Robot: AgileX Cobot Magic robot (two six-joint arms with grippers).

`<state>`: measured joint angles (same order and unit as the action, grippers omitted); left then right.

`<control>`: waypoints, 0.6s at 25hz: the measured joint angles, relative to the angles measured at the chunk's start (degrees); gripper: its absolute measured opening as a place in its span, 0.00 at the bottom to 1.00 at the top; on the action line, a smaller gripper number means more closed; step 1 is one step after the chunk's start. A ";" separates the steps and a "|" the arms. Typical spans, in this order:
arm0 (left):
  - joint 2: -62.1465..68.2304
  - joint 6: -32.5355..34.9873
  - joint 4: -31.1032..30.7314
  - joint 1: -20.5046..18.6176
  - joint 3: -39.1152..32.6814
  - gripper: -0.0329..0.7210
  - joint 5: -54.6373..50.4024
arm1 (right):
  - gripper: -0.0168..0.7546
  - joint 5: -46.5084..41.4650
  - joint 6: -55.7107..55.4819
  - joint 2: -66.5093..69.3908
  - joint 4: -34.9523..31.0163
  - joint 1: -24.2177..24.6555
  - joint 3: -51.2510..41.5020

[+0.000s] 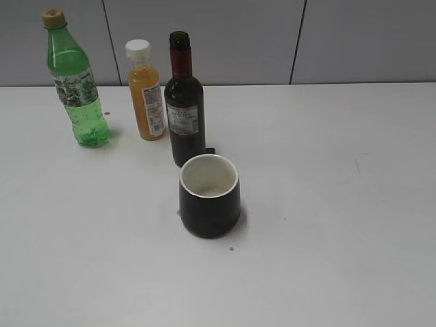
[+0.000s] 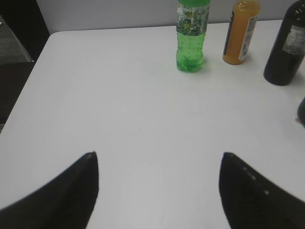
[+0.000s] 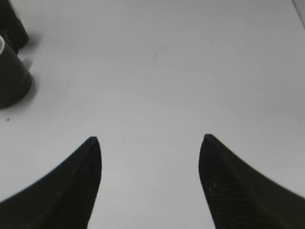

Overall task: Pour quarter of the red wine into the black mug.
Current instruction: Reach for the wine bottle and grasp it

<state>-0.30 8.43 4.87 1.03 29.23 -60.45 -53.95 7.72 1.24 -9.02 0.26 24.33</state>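
The red wine bottle (image 1: 184,116), dark glass with maroon neck foil and a grey-white label, stands upright and uncapped at the table's middle. It also shows in the left wrist view (image 2: 287,47) and at the right wrist view's top left corner (image 3: 10,21). The black mug (image 1: 209,195) with white interior stands just in front of the bottle, and shows in the right wrist view (image 3: 12,76). My left gripper (image 2: 158,155) is open and empty over bare table. My right gripper (image 3: 150,138) is open and empty, to the right of the mug. Neither gripper shows in the exterior view.
A green plastic bottle (image 1: 76,82) and an orange juice bottle (image 1: 146,92) with white cap stand left of the wine, also in the left wrist view (image 2: 192,33) (image 2: 240,31). The white table's (image 1: 327,204) left edge shows in the left wrist view (image 2: 28,81).
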 joint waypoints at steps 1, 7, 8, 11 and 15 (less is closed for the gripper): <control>0.00 0.00 0.00 0.00 -0.05 0.82 0.00 | 0.66 -0.05 0.00 -0.80 -0.05 0.00 0.00; 0.00 0.00 0.00 0.00 -0.05 0.82 0.00 | 0.66 -0.04 0.00 -1.41 -0.05 0.00 -0.02; 0.00 0.00 0.00 0.00 -0.05 0.82 0.00 | 0.66 -0.04 0.00 -1.41 -0.05 0.00 -0.06; 0.00 0.00 0.05 0.00 -0.05 0.82 0.00 | 0.66 -0.04 0.01 -1.41 -0.05 0.00 -0.12; 0.00 0.00 0.05 0.00 -0.05 0.82 0.00 | 0.66 -0.04 0.01 -1.41 -0.05 0.00 -0.12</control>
<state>-0.30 8.43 4.92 1.03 29.18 -60.45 -53.99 7.73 -0.17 -9.07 0.26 24.20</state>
